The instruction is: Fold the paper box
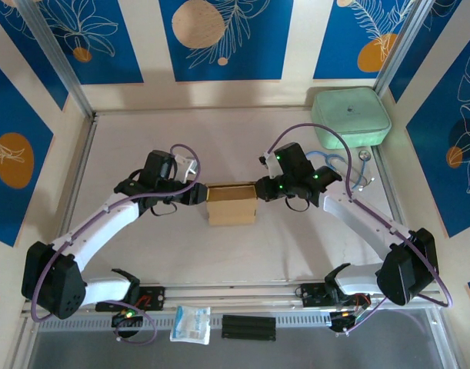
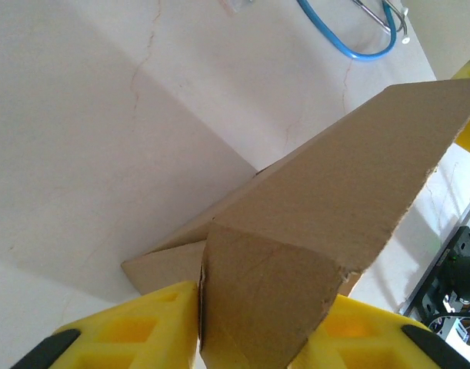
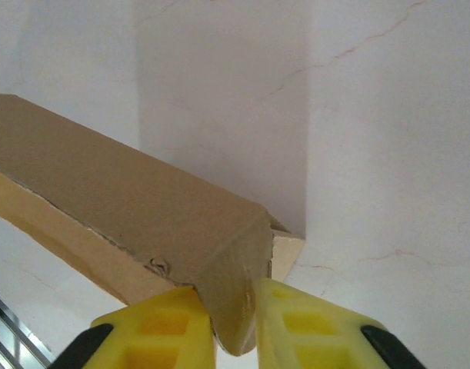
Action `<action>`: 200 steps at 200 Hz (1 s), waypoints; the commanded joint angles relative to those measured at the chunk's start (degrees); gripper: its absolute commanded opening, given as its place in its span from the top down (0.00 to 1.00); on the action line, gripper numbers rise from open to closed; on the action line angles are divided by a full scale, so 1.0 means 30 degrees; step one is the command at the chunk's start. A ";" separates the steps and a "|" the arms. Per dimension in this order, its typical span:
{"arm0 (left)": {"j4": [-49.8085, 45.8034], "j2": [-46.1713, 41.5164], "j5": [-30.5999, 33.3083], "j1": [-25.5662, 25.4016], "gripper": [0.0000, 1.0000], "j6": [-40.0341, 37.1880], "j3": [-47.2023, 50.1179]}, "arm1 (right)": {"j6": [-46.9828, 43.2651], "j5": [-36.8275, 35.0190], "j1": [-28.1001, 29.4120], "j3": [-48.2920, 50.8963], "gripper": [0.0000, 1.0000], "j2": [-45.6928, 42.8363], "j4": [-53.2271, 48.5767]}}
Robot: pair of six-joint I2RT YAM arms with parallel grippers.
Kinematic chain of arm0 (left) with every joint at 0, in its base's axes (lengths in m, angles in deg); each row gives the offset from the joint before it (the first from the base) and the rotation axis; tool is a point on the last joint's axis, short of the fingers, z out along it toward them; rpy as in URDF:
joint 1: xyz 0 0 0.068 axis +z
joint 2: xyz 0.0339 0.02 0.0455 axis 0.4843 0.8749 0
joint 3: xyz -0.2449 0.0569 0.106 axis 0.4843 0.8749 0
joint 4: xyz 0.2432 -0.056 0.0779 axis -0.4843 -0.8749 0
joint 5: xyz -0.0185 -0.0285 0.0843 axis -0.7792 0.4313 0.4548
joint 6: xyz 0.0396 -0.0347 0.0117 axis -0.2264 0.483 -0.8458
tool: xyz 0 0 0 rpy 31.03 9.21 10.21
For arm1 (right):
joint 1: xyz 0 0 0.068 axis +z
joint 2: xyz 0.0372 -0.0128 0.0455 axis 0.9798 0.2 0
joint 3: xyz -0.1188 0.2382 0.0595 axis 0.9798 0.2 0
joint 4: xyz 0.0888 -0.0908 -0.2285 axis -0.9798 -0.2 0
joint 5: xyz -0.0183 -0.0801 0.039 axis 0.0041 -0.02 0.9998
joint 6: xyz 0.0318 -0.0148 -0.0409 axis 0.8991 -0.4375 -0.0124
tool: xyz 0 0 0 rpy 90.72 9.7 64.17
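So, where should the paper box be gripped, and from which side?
Grip the paper box at its two short ends, coming in level from the left and the right. The ends are thin folded cardboard flaps that fit between jaws; the left gripper and right gripper hold them this way.

No text, number or brand name can be read in any view. In the top view, the mint-green case (image 1: 351, 117) at 2 o'clock carries a small round mark on its lid, too small to make out. The white packet (image 1: 191, 324) between 6 and 7 o'clock bears bluish print, too blurred to read. The paper box (image 1: 231, 207) at centre presents plain brown cardboard faces in the top and both wrist views.
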 commanded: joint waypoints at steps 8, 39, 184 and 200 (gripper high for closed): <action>-0.0421 -0.0162 0.0156 -0.0203 0.67 0.0175 -0.0579 | 0.0019 0.0012 0.0031 0.0104 0.83 -0.0212 -0.0214; -0.0255 0.0017 -0.0077 -0.0276 0.67 0.0211 -0.0491 | 0.0568 0.0324 0.0207 -0.0397 0.87 -0.0197 -0.0535; 0.1483 0.0866 -0.0005 -0.0556 0.57 0.1807 0.1030 | 0.4471 0.0756 0.0447 -0.2116 0.95 0.0373 -0.1784; 0.1540 0.0919 -0.0024 -0.0608 0.57 0.1899 0.1091 | 0.5221 0.1247 0.0334 -0.2091 0.95 0.0461 -0.1751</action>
